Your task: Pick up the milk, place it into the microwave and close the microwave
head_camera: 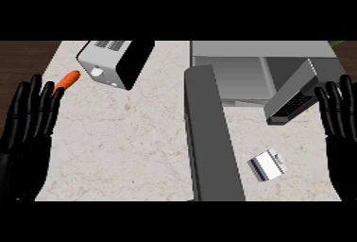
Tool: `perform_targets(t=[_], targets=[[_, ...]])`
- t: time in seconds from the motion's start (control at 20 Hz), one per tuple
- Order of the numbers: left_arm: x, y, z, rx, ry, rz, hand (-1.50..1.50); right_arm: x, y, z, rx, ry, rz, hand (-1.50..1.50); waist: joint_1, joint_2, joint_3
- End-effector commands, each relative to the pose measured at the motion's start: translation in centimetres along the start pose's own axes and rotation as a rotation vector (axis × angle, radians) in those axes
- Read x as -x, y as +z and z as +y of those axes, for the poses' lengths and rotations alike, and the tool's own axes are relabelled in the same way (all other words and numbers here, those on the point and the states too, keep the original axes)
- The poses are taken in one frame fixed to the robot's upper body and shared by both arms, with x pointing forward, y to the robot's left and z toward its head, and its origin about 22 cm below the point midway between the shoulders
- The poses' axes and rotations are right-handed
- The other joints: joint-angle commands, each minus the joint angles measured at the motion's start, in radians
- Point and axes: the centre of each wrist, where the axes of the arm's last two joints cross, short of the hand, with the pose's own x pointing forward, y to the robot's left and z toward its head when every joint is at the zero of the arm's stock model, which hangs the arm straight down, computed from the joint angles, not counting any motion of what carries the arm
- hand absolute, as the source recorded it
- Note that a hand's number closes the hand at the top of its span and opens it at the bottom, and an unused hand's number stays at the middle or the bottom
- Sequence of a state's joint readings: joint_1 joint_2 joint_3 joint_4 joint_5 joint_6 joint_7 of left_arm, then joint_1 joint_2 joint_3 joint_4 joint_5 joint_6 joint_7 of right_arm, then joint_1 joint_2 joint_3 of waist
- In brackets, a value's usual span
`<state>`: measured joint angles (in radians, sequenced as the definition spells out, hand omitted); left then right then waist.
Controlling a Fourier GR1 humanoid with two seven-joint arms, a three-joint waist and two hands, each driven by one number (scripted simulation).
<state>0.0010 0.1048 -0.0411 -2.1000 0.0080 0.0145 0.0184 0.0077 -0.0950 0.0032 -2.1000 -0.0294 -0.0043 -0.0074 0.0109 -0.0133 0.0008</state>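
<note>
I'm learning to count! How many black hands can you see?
2. The left hand rests open at the view's left edge, beside the carrot; the right hand rests open at the right edge, near the microwave.

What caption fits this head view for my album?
Milk carton on counter by open microwave; left hand and right hand rest open.

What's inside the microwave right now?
The microwave stands open, and the part of its inside that shows is bare grey. Its roof covers the back, so that part is hidden. The milk lies outside on the counter.
</note>
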Motion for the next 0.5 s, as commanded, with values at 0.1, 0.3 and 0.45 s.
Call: perform_targets(t=[0.1,0.3,0.45], targets=[[1.6,-0.8,1.7,-0.062,-0.040,-0.002,-1.50,0.0,1.5,0.8,-0.032,0.037,0.024,-1.50,-0.013,0.013,-0.001],[3.3,0.7,0.2,-0.142,0.043,0.139,-1.50,0.0,4.1,4.2,-0.146,-0.241,0.081,-1.50,-0.014,0.015,0.000],[2.8,1.6,1.9,-0.150,0.047,0.169,-1.50,0.4,6.2,4.3,-0.133,-0.259,0.120,-1.50,-0.013,0.011,0.000]])
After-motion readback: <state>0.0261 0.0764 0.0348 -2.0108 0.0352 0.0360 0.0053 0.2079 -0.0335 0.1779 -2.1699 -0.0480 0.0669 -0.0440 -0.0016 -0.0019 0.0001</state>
